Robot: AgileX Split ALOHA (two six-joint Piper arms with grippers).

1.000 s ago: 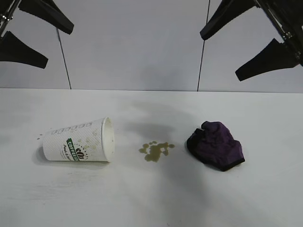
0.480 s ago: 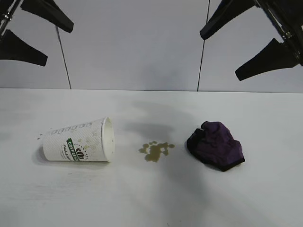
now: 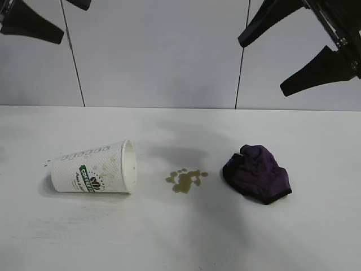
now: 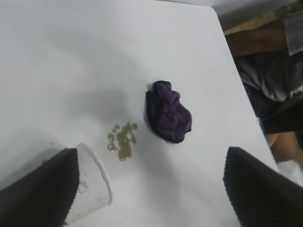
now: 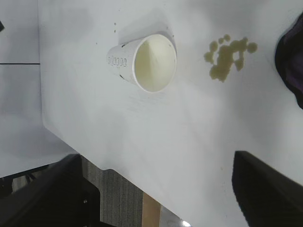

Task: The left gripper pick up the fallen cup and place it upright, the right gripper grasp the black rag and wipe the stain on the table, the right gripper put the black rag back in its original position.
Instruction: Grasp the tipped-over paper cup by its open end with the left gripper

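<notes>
Between cup point(image 3: 93, 168) and black rag point(image 3: 258, 173): stain point(image 3: 186, 179) (unobstructed); both grippers overhead, fingers apart.

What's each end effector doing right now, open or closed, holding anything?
Left end effector: open, empty, up above the fallen cup.
Right end effector: open, empty, raised above the black rag.

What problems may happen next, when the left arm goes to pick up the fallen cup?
1. The cup lies on its side on the table, so it may roll if one finger nudges it.
2. Its mouth faces the stain; a pushed cup could smear it.
3. The left gripper hangs high above, fingers open; a badly aimed descent could crush the paper wall. The right gripper is idle above the rag.
</notes>
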